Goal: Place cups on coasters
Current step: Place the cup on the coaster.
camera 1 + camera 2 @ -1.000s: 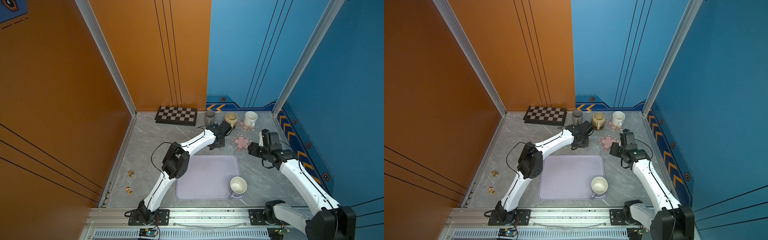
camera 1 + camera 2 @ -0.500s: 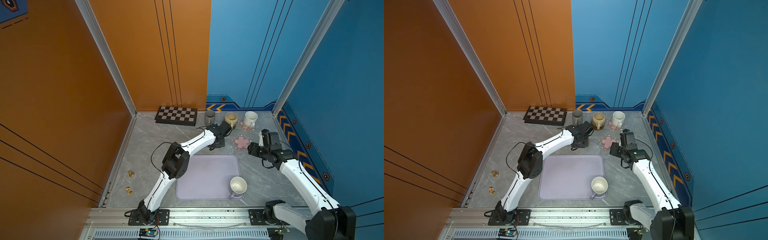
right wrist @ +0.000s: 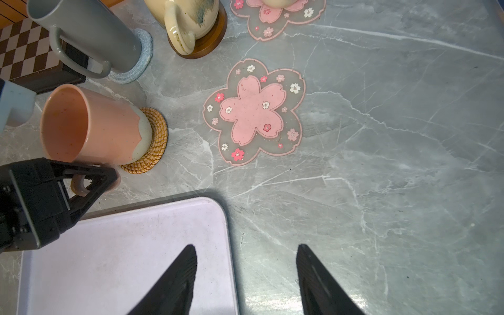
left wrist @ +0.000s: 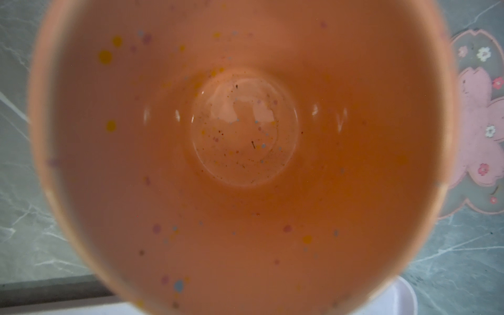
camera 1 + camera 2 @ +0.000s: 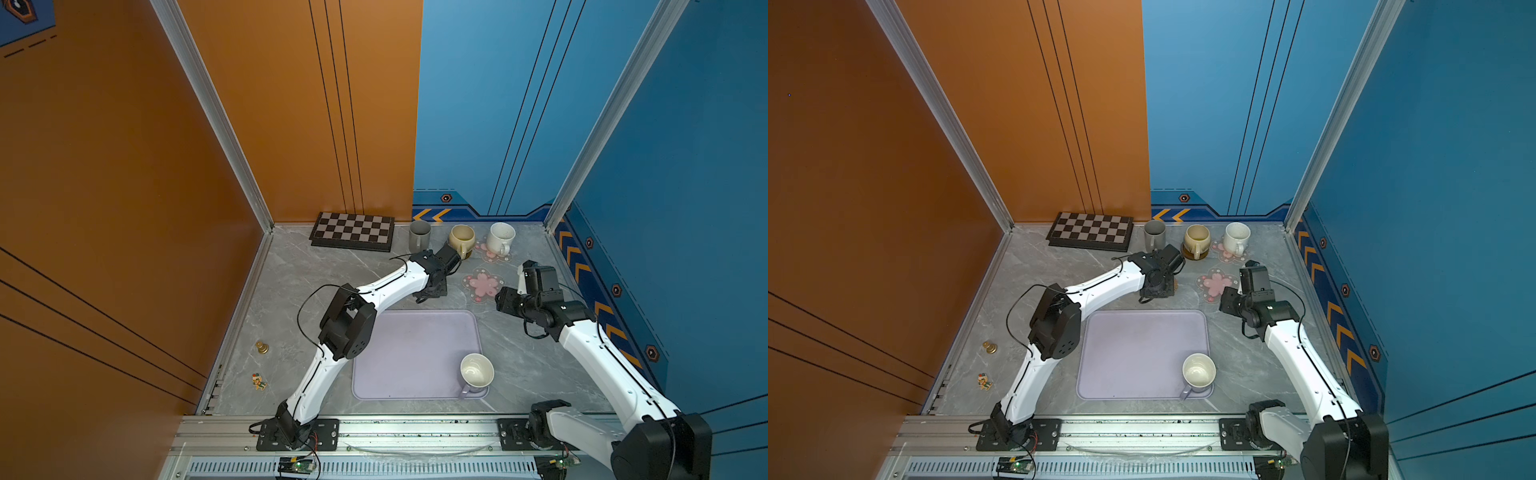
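My left gripper (image 3: pixel 81 182) is shut on the handle of the orange cup (image 3: pixel 92 125), whose base rests on the woven rattan coaster (image 3: pixel 155 141). The cup's inside (image 4: pixel 242 131) fills the left wrist view. My right gripper (image 3: pixel 245 246) hangs open and empty over the tray's far right corner, near the bare pink-flower coaster (image 5: pixel 482 284). At the back, the grey cup (image 5: pixel 419 236) stands on the pale-blue coaster (image 3: pixel 141 54). The beige cup (image 5: pixel 461 239) is on the wooden disc (image 3: pixel 212 41), and the speckled white cup (image 5: pixel 500 237) is on another flower coaster (image 5: pixel 484 253). The lavender cup (image 5: pixel 476 372) sits on the lavender tray (image 5: pixel 415 353).
A chequered board (image 5: pixel 353 237) lies against the back wall at the left. A small brass piece (image 5: pixel 262 347) and a tiny figure (image 5: pixel 259 381) lie near the left wall. Walls close in the table on three sides.
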Robot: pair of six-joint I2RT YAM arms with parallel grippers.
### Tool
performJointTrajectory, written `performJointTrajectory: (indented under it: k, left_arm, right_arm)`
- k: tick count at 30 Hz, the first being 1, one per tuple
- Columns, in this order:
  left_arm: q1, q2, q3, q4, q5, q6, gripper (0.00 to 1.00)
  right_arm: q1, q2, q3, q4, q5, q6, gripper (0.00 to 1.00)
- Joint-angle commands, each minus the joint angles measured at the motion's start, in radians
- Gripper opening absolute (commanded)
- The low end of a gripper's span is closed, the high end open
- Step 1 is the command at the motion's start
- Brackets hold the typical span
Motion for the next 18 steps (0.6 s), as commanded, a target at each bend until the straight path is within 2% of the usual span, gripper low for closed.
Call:
performJointTrajectory:
  k: [1,18]
  left_arm:
    - [0.02,-0.014,-0.017,-0.054,0.045,0.011,0.0]
    - [-0.009,0.066,0.071,-0.057,0.143,0.035,0.0]
  right_arm:
    - [-0.007,-0.03,-0.011,0.004,-0.001,0.02,0.61]
    - [-0.011,-0.054,-0.019,-0.009,0.005,0.023,0.61]
